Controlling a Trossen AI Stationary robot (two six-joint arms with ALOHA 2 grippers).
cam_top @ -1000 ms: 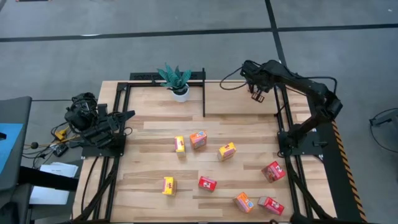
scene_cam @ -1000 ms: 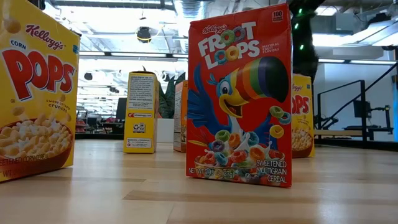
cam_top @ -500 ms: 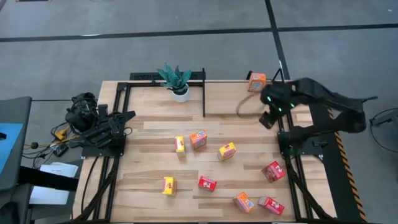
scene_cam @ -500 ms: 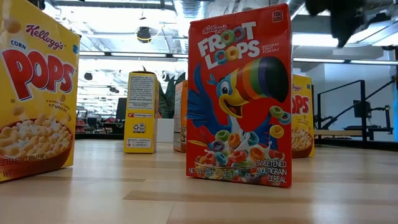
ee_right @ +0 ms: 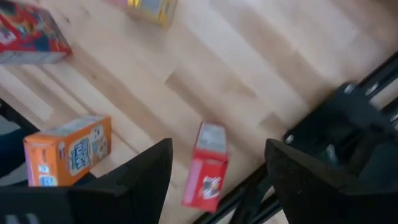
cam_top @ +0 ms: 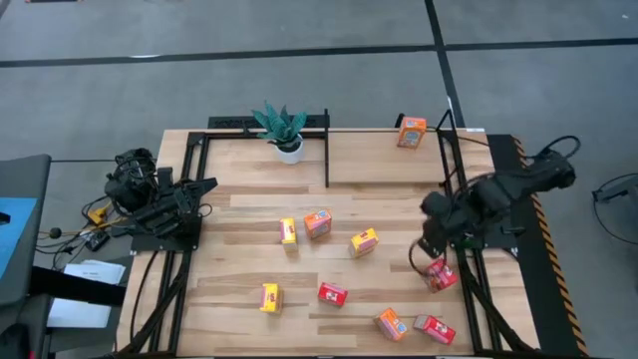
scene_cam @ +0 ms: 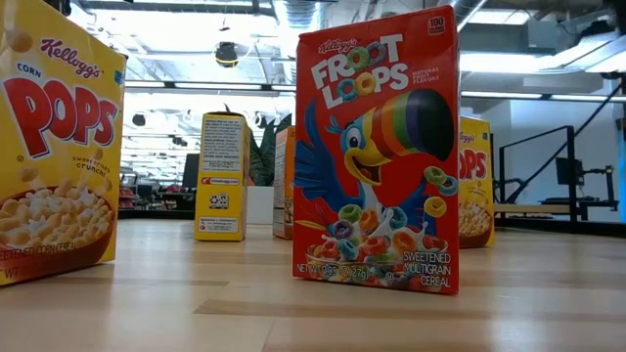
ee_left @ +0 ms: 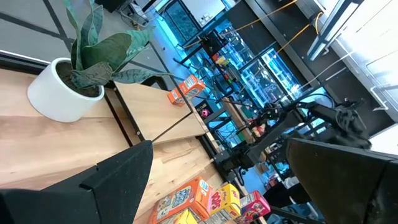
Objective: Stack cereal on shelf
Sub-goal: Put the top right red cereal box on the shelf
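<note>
An orange cereal box stands upright at the far right corner of the shelf, also seen past the plant in the left wrist view. Several more cereal boxes, yellow, red and orange, stand about the table's middle and near right, among them a red box. My right gripper hovers open just on the far side of that red box. In its wrist view a red box shows between the open fingers, untouched. My left gripper waits open at the table's left.
A potted green plant stands at the far edge, left of a black shelf post. Black frame rails run along the right side beside my right arm. A red Froot Loops box and a yellow Corn Pops box fill the low view.
My right gripper has let go of the orange box at the shelf's far right corner, where it now stands alone. The arm has swung fast toward the table's near edge along the right side, and now hangs by the red box there.
</note>
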